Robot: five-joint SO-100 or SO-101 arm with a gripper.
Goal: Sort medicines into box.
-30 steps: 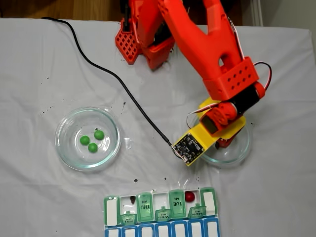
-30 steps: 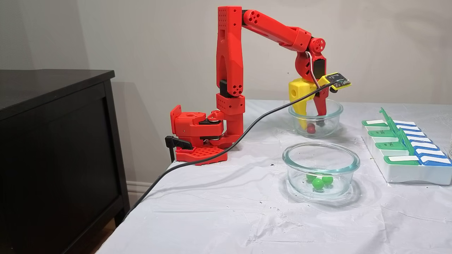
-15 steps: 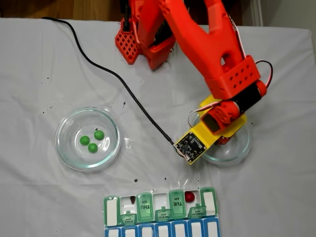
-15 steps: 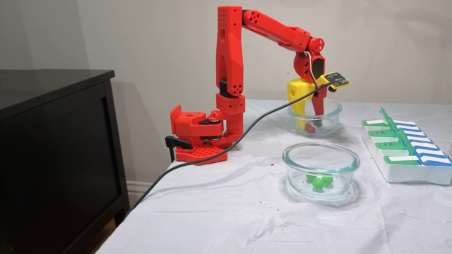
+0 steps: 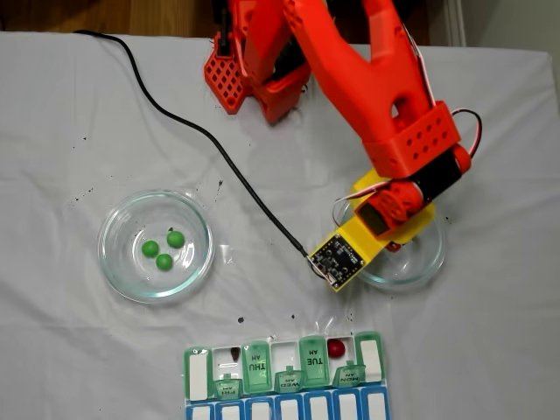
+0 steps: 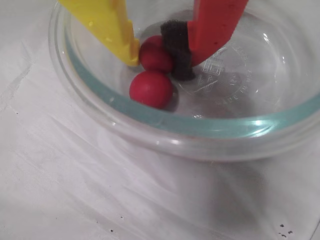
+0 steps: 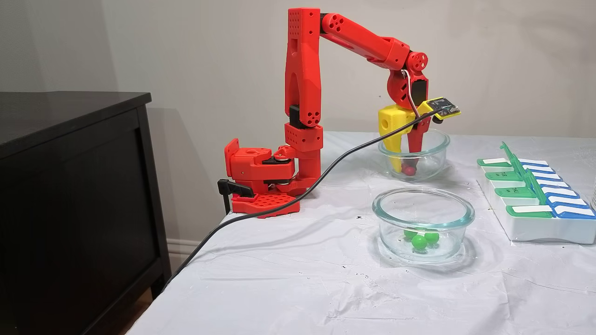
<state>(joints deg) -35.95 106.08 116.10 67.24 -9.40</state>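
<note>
White sheeted table. Gripper down inside far glass dish, fingers clenched on one red ball; second red ball touching it. Risk: glossy ball squirts out on lift. Box near.

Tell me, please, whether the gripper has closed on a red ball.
Closed: in the wrist view the gripper pinches one red ball between its fingers; a second ball lies free.

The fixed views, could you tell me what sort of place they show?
Probably a room in a home, not a lab: a table under a wrinkled white cloth, a dark wooden cabinet against a plain wall with a baseboard, and wood flooring past the table's far edge.
</note>
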